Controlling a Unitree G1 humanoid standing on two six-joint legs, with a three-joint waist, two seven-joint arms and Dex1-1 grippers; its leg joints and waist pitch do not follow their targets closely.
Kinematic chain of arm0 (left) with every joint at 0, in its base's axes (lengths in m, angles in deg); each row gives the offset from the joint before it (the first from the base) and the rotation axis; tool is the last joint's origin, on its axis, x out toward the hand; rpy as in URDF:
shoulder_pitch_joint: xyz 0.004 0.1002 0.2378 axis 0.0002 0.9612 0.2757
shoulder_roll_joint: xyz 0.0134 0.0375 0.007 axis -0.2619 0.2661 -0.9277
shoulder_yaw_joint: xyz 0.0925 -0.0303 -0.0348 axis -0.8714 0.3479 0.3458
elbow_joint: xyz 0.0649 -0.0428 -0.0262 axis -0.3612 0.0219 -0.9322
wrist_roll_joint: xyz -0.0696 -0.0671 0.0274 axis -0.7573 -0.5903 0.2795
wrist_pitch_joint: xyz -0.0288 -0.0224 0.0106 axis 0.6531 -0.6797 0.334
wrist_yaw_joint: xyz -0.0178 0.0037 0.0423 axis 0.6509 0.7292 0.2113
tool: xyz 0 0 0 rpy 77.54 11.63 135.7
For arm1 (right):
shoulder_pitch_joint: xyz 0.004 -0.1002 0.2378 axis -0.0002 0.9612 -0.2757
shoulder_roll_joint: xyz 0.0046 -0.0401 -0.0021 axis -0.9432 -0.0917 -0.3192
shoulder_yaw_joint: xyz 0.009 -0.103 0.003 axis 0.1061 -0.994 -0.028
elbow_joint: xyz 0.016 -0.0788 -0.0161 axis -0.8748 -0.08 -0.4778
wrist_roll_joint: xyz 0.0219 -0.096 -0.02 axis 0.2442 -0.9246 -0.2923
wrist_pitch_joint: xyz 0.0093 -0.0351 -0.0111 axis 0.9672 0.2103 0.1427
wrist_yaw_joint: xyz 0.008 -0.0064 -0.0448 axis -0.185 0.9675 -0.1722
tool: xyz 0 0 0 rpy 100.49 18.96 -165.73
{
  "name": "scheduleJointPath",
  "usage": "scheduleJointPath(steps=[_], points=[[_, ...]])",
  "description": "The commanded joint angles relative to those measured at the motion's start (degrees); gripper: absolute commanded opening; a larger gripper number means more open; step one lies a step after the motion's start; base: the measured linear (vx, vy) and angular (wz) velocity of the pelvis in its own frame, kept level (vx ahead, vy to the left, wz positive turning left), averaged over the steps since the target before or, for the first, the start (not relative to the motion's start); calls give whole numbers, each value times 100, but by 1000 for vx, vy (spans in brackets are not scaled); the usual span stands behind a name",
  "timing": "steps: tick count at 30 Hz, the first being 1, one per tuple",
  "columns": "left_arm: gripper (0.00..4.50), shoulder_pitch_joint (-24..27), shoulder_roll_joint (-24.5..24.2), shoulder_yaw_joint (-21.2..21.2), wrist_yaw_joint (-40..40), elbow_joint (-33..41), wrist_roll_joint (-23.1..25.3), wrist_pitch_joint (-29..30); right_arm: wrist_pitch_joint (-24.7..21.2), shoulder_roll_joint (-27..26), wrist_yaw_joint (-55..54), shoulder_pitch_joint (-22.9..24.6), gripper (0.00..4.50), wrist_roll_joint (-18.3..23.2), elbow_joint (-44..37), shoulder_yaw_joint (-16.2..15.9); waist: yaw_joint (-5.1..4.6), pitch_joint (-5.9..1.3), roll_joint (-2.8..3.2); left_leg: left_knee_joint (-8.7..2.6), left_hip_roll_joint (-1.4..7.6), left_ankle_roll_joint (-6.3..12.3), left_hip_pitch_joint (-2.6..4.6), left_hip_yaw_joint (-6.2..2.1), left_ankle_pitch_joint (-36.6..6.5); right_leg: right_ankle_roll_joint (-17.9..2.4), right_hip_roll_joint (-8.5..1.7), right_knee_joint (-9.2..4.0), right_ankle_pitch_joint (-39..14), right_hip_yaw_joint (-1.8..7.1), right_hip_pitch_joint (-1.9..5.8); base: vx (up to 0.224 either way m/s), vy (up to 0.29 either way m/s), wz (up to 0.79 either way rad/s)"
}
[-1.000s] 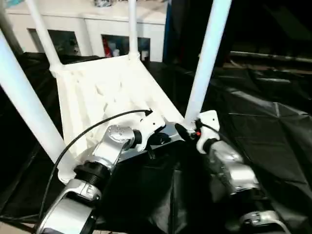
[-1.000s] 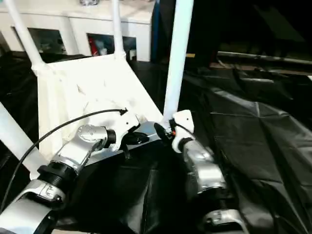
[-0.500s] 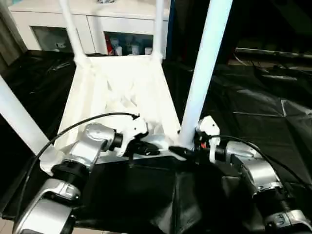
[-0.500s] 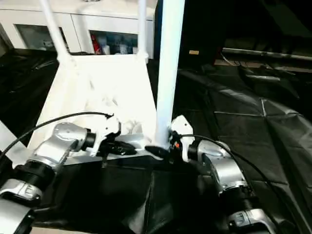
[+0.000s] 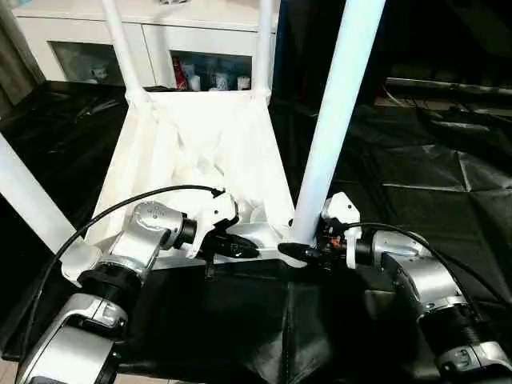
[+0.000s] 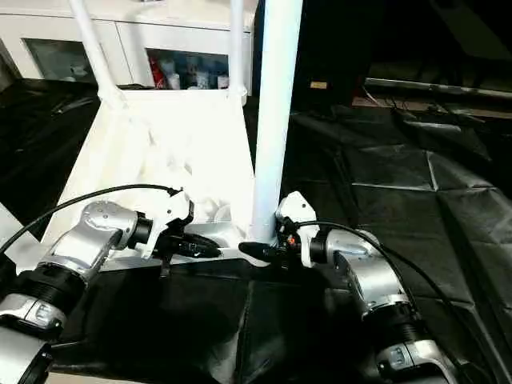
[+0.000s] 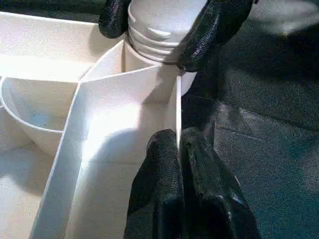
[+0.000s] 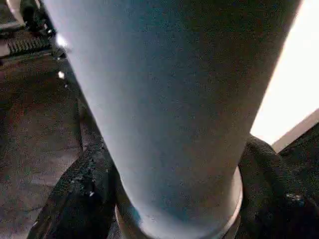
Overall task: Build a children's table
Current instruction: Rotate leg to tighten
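The white children's table lies upside down on a black sheet, its ribbed table top facing up. Four white legs stand in its corner sockets: far left leg, far right leg, near left leg and near right leg. My left gripper is shut on the thin near rim of the top, close to the near right corner. My right gripper is shut around the collared base of the near right leg, with black fingers on both sides of the tube.
The black sheet spreads out to the right and front of the table. A white cabinet stands behind the table. A black cable arcs from my left wrist over the near edge.
The head camera has stayed nearly still. Both grippers keep their holds at the near right corner; the table has turned, its far end swinging right.
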Motion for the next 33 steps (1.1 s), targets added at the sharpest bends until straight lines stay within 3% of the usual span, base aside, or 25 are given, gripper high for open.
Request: scheduleJointPath(steps=[1, 3, 5, 6, 7, 9, 11, 12, 13, 14, 15, 16, 17, 20, 23, 25, 26, 29, 30, 31, 33], points=[[0, 139, 131, -145, 328, -217, 137, 35, -87, -123, -253, 98, 276, 10, -30, -36, -10, -260, -66, -324, 94, 442, 14, 24, -908, -1522, -189, -369, -305, 167, 285, 0, 0, 0], [0, 87, 382, -87, 936, -349, 258, -34, -10, -448, -1355, 60, 274, -285, 328, 154, -35, -216, -70, -360, 99, 294, 23, 22, -1175, -1401, -192, -428, -856, 172, 240, 0, 0, 0], [0, 83, 691, -91, 1464, -369, 355, 78, -157, -937, -2596, 28, 274, -379, 648, 481, -68, -160, -74, -404, 88, 68, 57, 4, -1692, -1136, -219, -526, -1993, 171, 181, -51, -4, -2], [0, 81, 746, -96, 1554, -372, 374, 102, -192, -1026, -2795, 25, 274, -379, 684, 538, -85, -145, -71, -413, 82, -48, 96, -23, -2007, -904, -229, -588, -2672, 174, 134, -56, -9, -2], [0, 80, 829, -105, 1688, -374, 404, 138, -252, -1170, -3105, 21, 274, -374, 728, 627, -88, -162, -110, -411, 76, -75, 105, -41, -2058, -787, -227, -612, -2875, 162, 143, 0, 0, 0], [0, 46, 1154, -146, 2125, -421, 487, 247, -341, -1602, -3811, 6, 274, -377, 835, 760, -100, -149, -59, -449, 75, -127, 104, -91, -2224, -528, -232, -666, -3201, 159, 110, 0, 0, 0], [0, 16, 1356, -182, 2328, -443, 517, 305, -341, -1813, -4040, -4, 274, -434, 853, 713, -118, -153, -59, -457, 73, -135, 116, -92, -2316, -504, -216, -685, -3110, 164, 84, 0, 0, 0], [0, 8, 1403, -193, 2362, -446, 518, 315, -324, -1850, -4063, -6, 274, -473, 846, 664, -129, -162, -62, -474, 73, -134, 96, -101, -2297, -513, -205, -676, -2952, 153, 108, 0, 0, 0], [0, -4, 1575, -264, 2392, -426, 538, 353, -58, -1931, -4026, -39, 274, -686, 853, 413, -128, -164, -37, -483, 74, -133, 93, -107, -2301, -525, -202, -669, -2869, 149, 116, 0, 0, 0], [0, -2, 1631, -308, 2359, -401, 543, 368, 67, -1934, -3972, -59, 274, -766, 858, 313, -143, -172, -51, -484, 75, -118, 87, -100, -2287, -560, -197, -672, -2689, 148, 120, 0, 0, 0], [0, 1, 1660, -344, 2317, -375, 548, 378, 165, -1934, -3892, -70, 330, -772, 848, 280, -144, -178, -61, -479, 69, -68, 88, -88, -2292, -607, -196, -668, -2559, 159, 116, 0, 0, 0], [0, 3, 1669, -363, 2282, -359, 559, 386, 210, -1927, -3827, -82, 330, -749, 836, 287, -149, -184, -55, -478, 70, -47, 84, -87, -2273, -640, -200, -661, -2480, 164, 123, 0, 0, 0], [0, 13, 1621, -398, 2154, -317, 570, 414, 245, -1865, -3623, -102, 344, -670, 782, 315, -155, -192, -9, -487, 75, -15, 69, -89, -2189, -716, -196, -639, -2248, 169, 142, 0, 0, 0], [0, 25, 1579, -405, 2098, -293, 590, 443, 226, -1823, -3538, -113, 365, -640, 756, 313, -161, -201, -30, -476, 79, 49, 62, -61, -2062, -886, -182, -607, -1807, 175, 162, 0, 0, 0], [0, 79, 1272, -430, 1711, -190, 592, 484, 204, -1438, -2612, -39, 378, -408, 382, 198, -156, -213, -48, -465, 78, 168, 20, -60, -1939, -924, -191, -591, -1693, 165, 226, 0, 0, 0], [0, 105, 1072, -418, 1469, -143, 581, 457, 258, -1123, -2007, 6, 378, -347, 201, 85, -153, -218, -114, -453, 80, 272, -5, -48, -1791, -930, -200, -590, -1652, 160, 241, 0, 0, 0], [0, 128, 909, -410, 1256, -107, 562, 421, 296, -864, -1547, 29, 378, -311, 112, 1, -141, -239, -88, -438, 86, 318, -17, -45, -1566, -978, -217, -563, -1467, 165, 262, 0, 0, 0], [0, 158, 764, -402, 1034, -37, 522, 439, 289, -660, -1163, 46, 378, -275, 21, -32, -142, -262, -107, -386, 89, 454, -36, -30, -1032, -1243, -198, -458, -620, 161, 299, 39, -10, 0], [0, 205, 524, -373, 644, 66, 419, 419, 214, -327, -595, 39, 378, -152, -114, -44, -129, -274, -135, -357, 80, 553, -28, -17, -828, -1351, -194, -418, -277, 155, 313, 52, -11, 0], [0, 218, 441, -361, 532, 88, 393, 370, 223, -210, -438, 25, 378, -136, -129, -45, -109, -288, -122, -342, 80, 622, -11, -20, -737, -1407, -192, -397, -107, 149, 328, 0, 0, 0], [0, 235, 317, -296, 360, 108, 331, 271, 242, 7, -151, -34, 378, -138, -76, -50, -103, -275, -118, -321, 96, 806, -3, 6, -571, -1582, -192, -364, 274, 148, 308, 0, 0, 0]])
